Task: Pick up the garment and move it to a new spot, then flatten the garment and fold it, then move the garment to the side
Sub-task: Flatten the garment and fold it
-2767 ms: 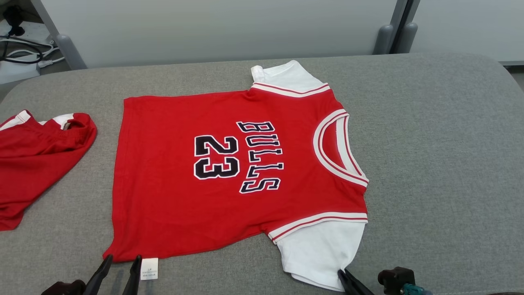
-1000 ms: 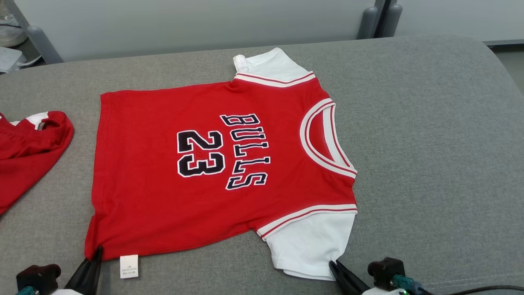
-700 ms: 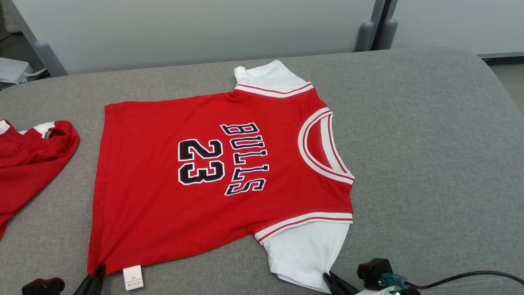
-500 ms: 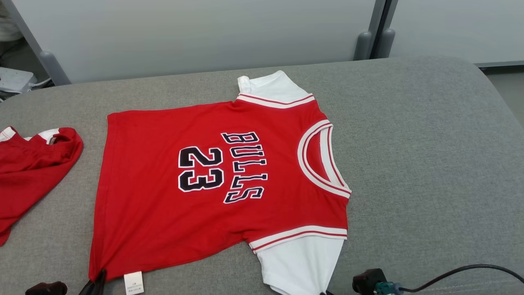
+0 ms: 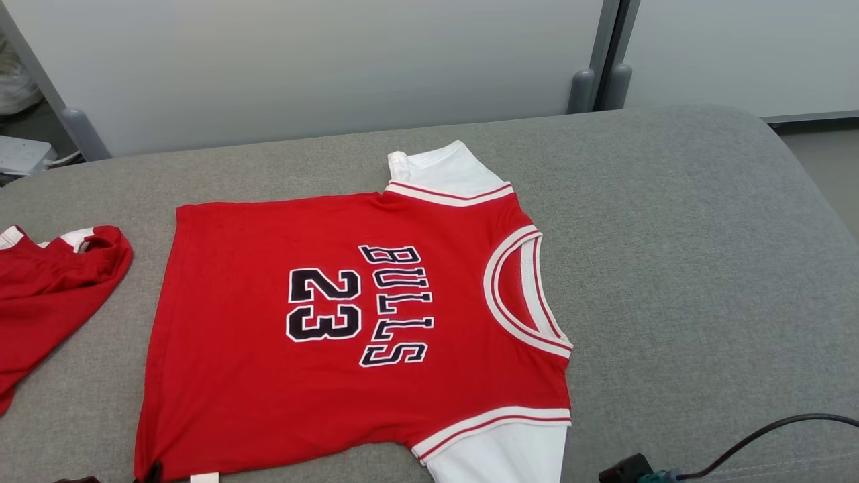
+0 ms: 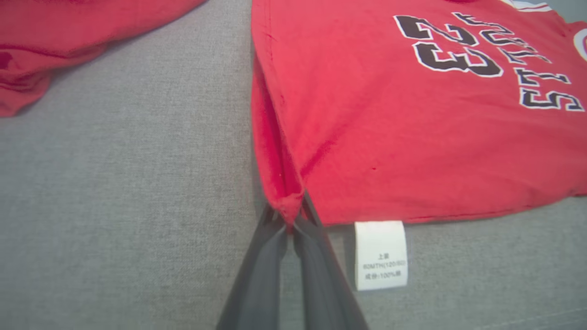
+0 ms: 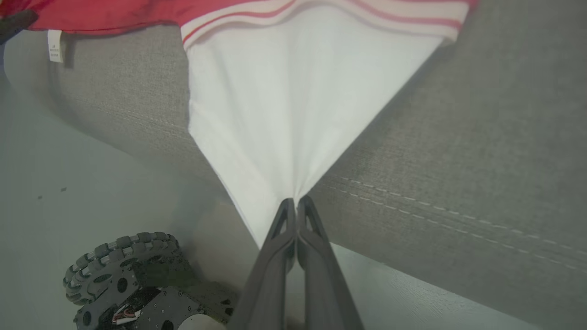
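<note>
Grey padded tabletop [image 5: 704, 268], pale wall panels [image 5: 335, 67] behind. Red shirt [image 5: 268, 376] lies spread face up near the middle, mostly flat and unfolded. Fingers of the left gripper [image 6: 290, 224] are pinched shut on its near hem corner. Those of the right gripper [image 7: 296, 204] are shut on the tip of the white sleeve [image 7: 284, 91], cloth drawn taut. Judgement: flattening under way; fold and move aside remain. Second red garment [image 5: 47, 295] lies apart, left.

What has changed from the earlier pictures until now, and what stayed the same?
The left gripper, earlier open beside the jersey, has closed on its hem corner. The right gripper stays shut on the white sleeve. The jersey still lies flat, print up; the other red garment stays to its left.
</note>
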Robot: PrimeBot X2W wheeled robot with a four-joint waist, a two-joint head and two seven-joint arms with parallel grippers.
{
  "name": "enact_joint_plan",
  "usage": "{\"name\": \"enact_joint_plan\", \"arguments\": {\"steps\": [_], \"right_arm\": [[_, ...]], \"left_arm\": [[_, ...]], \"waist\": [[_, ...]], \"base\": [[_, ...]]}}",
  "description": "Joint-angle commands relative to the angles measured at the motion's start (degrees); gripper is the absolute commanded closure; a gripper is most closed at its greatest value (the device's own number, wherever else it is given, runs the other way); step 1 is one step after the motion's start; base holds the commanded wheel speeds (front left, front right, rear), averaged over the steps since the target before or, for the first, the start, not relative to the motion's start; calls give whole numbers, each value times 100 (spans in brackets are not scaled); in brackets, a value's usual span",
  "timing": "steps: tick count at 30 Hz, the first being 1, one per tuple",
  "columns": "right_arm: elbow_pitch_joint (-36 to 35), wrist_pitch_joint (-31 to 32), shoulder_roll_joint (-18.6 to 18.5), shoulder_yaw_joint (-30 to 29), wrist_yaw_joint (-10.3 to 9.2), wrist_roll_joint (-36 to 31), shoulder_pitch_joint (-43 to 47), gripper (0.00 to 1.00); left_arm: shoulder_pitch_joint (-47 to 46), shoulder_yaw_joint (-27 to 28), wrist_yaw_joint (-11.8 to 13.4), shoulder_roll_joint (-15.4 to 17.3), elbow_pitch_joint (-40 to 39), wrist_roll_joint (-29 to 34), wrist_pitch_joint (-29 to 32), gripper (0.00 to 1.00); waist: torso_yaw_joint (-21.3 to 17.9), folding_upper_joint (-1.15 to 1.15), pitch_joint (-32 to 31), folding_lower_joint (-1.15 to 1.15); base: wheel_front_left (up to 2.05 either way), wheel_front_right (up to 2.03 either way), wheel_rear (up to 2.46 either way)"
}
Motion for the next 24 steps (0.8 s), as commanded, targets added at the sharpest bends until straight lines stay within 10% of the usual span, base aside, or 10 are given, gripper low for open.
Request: {"name": "enact_joint_plan", "arguments": {"steps": [1,24], "right_arm": [[-198,98,-122,99,-1,58,41,100],[-1087,-165,448,-1350,-1,-1521,-1111,100]], "left_arm": [[-141,256,3,174,-14,73,-34,100],[-841,264,78,857,-887,-72,568,100]], "waist": [[0,0,0,0],[108,0,663,0]], "base": [[0,0,0],[0,0,0]]}}
